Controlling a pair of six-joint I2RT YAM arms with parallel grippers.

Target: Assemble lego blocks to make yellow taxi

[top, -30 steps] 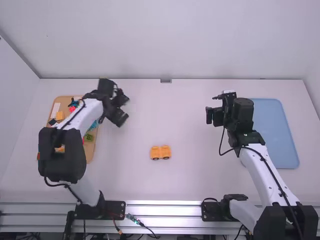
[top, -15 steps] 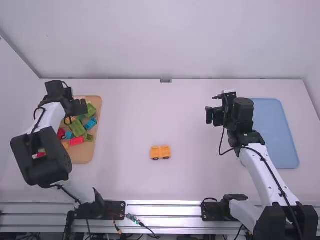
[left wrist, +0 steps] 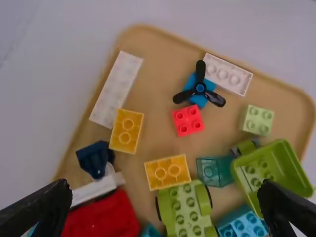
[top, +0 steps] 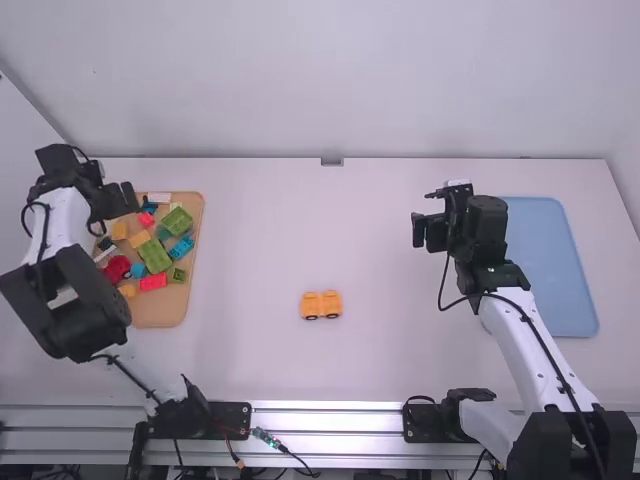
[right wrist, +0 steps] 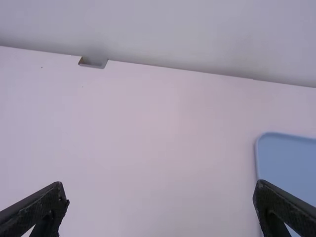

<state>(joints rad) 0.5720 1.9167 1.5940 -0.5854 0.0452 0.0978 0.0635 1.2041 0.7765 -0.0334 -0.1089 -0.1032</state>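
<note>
In the high view the car [top: 321,304] sits mid-table, the tray [top: 160,317] of blocks [top: 155,257] between nine and ten o'clock from it. The left gripper [top: 124,197], at its ten o'clock, and right gripper [top: 426,232], at two, both have fingers spread apart.

Plain orange on the toy car [top: 321,300], low centre of the high view, above black wheels [top: 311,317]. Tan on the left tray [top: 157,318], left of the frame; flat light blue on the right tray [top: 548,230], far right. White across the desk [top: 400,350]. Seen from the left wrist, yellow on one short block [left wrist: 126,131] and its twin [left wrist: 167,172], red on a square block [left wrist: 188,120], lime green on a bucket [left wrist: 276,165], black on a propeller [left wrist: 200,88]. Probably navy on a blurred piece [left wrist: 93,159].
</note>
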